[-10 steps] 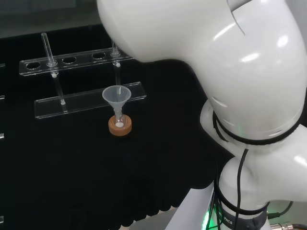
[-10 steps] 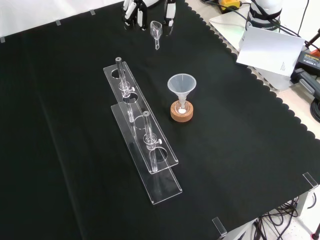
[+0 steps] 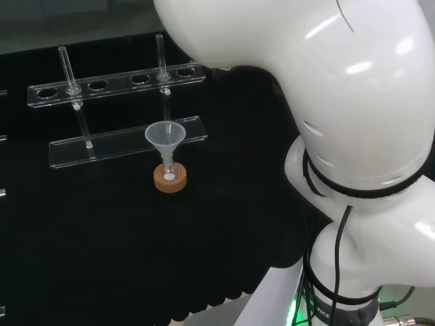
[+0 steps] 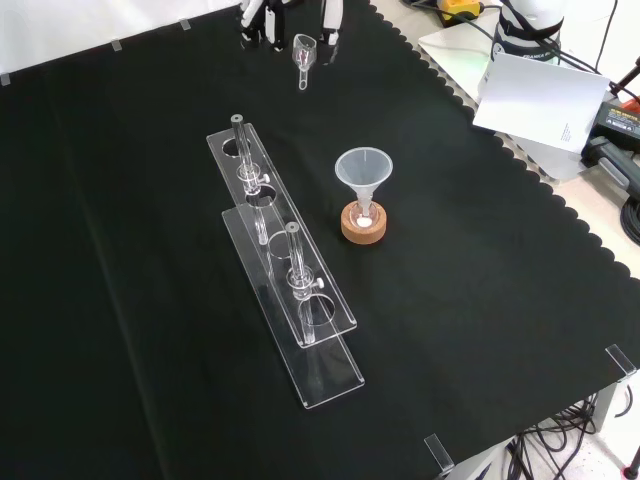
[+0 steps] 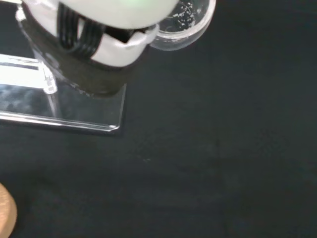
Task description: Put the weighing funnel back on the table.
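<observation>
Fingers [image 4: 329,18] of the robot hand [image 4: 262,20] came in at the top edge of the front view, curled down on both sides of the weighing funnel [image 4: 303,50] and pinching it near its scoop end. The small clear piece hung between them with its short stem pointing down toward the black cloth of the tabletop [image 4: 480,250]; the stem tip was well clear of the cloth. In the wrist view the round clear mouth of the weighing funnel [image 5: 185,22] lay right against the black and white robot hand [image 5: 99,29].

Well apart from it, nearer the middle of the cloth in the front view, the big funnel [image 4: 363,172] stood mouth up with its stem in a small flask on a cork ring [image 4: 363,222]. Just to the left of that in the front view ran a long clear rack [image 4: 300,330] with two glass tubes [image 4: 294,262] upright in it. In the head view the funnel [image 3: 164,136] and cork ring [image 3: 169,178] stood in front of the rack [image 3: 122,144], and the arm's white links [image 3: 326,102] rose at the right
</observation>
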`<state>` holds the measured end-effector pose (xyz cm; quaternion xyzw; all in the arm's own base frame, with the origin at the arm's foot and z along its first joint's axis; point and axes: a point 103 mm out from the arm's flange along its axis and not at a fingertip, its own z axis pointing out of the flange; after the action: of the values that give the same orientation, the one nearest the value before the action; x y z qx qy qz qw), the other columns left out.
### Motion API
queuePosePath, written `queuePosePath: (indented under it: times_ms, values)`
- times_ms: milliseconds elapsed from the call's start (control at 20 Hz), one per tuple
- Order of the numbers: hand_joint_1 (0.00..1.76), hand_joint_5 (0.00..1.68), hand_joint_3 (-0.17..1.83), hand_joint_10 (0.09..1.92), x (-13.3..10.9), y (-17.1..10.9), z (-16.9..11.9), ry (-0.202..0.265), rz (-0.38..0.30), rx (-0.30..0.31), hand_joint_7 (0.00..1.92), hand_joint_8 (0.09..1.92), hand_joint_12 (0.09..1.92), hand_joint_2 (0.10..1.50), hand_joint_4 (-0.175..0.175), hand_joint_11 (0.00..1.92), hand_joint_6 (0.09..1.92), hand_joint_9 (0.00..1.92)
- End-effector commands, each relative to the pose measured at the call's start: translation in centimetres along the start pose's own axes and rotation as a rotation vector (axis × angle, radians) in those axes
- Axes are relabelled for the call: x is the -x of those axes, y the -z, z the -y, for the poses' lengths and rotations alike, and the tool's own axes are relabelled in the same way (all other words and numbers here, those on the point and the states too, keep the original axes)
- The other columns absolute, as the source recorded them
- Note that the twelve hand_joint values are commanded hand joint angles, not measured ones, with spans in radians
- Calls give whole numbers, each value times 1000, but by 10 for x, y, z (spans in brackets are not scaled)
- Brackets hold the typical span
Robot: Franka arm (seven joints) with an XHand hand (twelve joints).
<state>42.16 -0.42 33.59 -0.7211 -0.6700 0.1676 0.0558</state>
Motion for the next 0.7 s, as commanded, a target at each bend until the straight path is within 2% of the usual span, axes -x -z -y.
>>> queuePosePath:
  times_ms: [50, 700]
  values:
    - [1119, 1278, 661, 355, 15, -3, -9, -67, -12, -13, 554, 635, 1096, 651, 175, 760, 668, 910]
    - [1119, 1277, 662, 356, 46, -20, -36, -104, -58, -17, 556, 637, 1094, 651, 175, 769, 670, 912]
